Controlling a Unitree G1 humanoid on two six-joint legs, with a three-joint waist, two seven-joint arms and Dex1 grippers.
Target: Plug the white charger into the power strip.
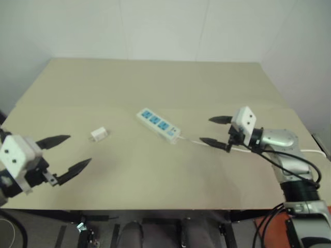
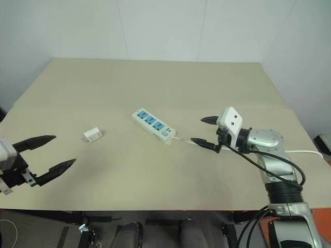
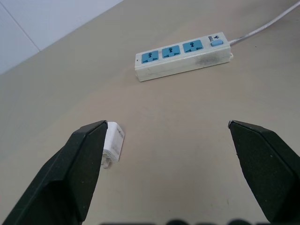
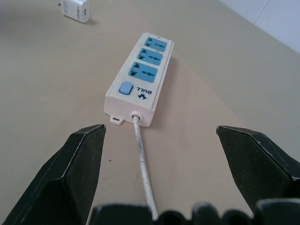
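Left eye view: one white charger [image 1: 98,134], one power strip [image 1: 158,124].

Stood against plain white panelled walls [image 2: 196,26] meeting in a corner, a broad beige table [image 2: 155,77] evenly lit, with dark floor [image 1: 62,235] below its near edge.

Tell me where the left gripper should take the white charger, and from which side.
Grip the white charger across its flat body sides, leaving the pronged end free for the power strip. It lies flat on the table, untouched, so coming down from above looks best. The open left gripper is beside it, nearest; prong direction is hard to tell.
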